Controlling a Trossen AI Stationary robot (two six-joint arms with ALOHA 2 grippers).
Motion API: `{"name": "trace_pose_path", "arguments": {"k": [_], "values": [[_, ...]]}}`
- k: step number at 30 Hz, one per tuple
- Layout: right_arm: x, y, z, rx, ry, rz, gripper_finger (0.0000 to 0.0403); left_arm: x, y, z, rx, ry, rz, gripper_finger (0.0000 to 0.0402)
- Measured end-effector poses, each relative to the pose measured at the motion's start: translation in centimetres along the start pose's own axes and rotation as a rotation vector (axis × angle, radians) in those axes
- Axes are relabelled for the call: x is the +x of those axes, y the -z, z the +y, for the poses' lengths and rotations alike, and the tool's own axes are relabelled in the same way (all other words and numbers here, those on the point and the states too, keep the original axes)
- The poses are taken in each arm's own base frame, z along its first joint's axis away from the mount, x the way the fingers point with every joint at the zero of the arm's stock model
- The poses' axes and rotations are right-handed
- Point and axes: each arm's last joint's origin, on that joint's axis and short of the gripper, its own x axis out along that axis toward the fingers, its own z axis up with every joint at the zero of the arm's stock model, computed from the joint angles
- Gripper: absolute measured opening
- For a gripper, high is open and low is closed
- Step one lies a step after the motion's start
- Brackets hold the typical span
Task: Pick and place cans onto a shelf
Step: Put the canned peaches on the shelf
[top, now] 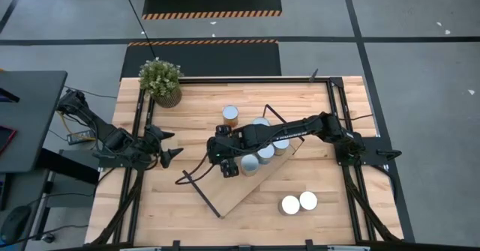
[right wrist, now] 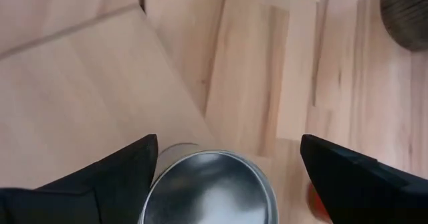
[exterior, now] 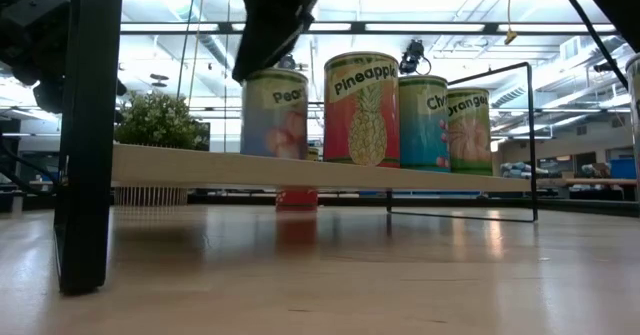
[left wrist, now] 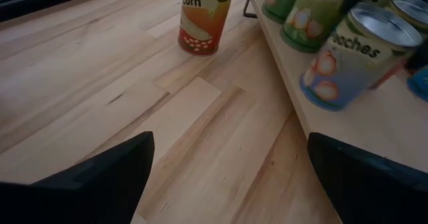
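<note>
Directly below the right gripper (right wrist: 224, 177), whose fingers are spread wide, a peaches can (right wrist: 210, 187) stands on the shelf (top: 240, 187) beside four others. Left gripper (top: 171, 144) waits open at the table's left edge; corn can (top: 230, 116) and two cans (top: 299, 202) stand on the table (top: 150, 206).

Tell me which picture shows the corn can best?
The left wrist view: the corn can stands close, its label readable, alone on the table beside the shelf. The high view shows only its round top and a bit of its orange side. The low view shows just a red sliver under the shelf. The right wrist view barely catches an orange edge.
</note>
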Motion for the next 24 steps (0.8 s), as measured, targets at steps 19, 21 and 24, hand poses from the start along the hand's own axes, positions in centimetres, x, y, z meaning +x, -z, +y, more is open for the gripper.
{"name": "trace_pose_path", "arguments": {"k": [19, 21, 24], "values": [[-2.9, -1.7, -1.0, 0.027, 0.084, -0.081, 0.0374, 0.0, 0.0, 0.0, 0.000, 0.001, 0.002, 0.0400], [-2.4, -1.6, -1.5, 0.037, 0.090, -0.090, 0.0374, 0.0, 0.0, 0.0, 0.000, 0.001, 0.002, 0.0400], [-1.2, -0.9, -2.2, 0.044, 0.094, -0.050, 0.0374, 0.0, 0.0, 0.0, -0.001, 0.002, 0.003, 0.0400]]}}
